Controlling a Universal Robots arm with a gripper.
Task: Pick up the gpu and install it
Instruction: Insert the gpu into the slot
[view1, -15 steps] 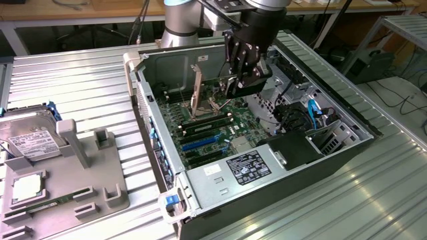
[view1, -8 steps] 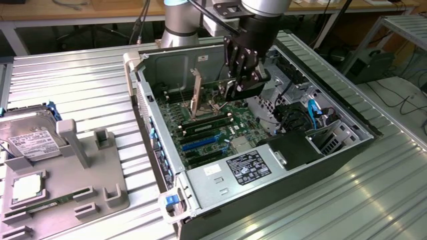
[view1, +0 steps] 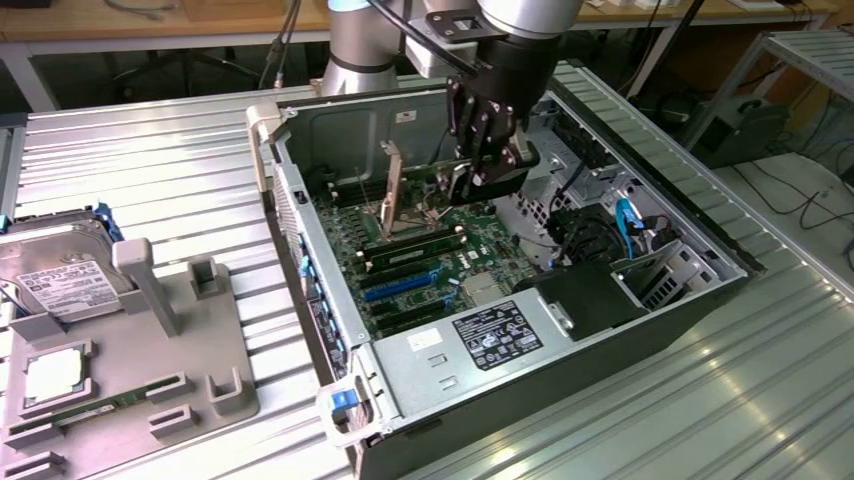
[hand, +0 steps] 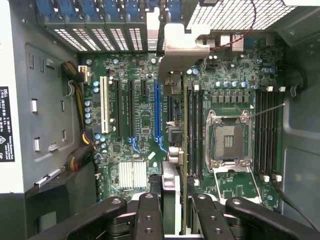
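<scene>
Silver sheet metal is showing at one end of the gpu (hand: 170, 182). This is its bracket (hand: 182, 47), and the bent tab is pointing toward the vented rear slots of the case (view1: 694, 290). The gripper (hand: 176, 205) is reaching down inside the case and clamping the card's upper edge. Its two fingers (hand: 150, 215) are drawn in to a narrow gap, and the card is standing on edge between them.

In the exterior view the bracket is standing upright at about nine o'clock from the gripper. The gripper itself is working at about twelve o'clock of the case's open interior. The card is hanging over the motherboard (hand: 142, 125) and running alongside the long blue slot (hand: 156, 110), with the CPU socket (hand: 231, 140) on its other side. Whether its lower edge is entering a slot, I cannot tell. A hard drive (view1: 60, 275) is resting on a grey holder (view1: 160, 330) at about nine o'clock from the case, well apart.

By its looks, the card is handling as a light, stiff but fragile thing. It is thin enough to flex under a crooked push, and its small parts are easily knocked. The bare upper edge, where the fingers are gripping, is looking like the soundest hold. The smooth bracket is likely to be slippery, and the contact edge is best left untouched.
</scene>
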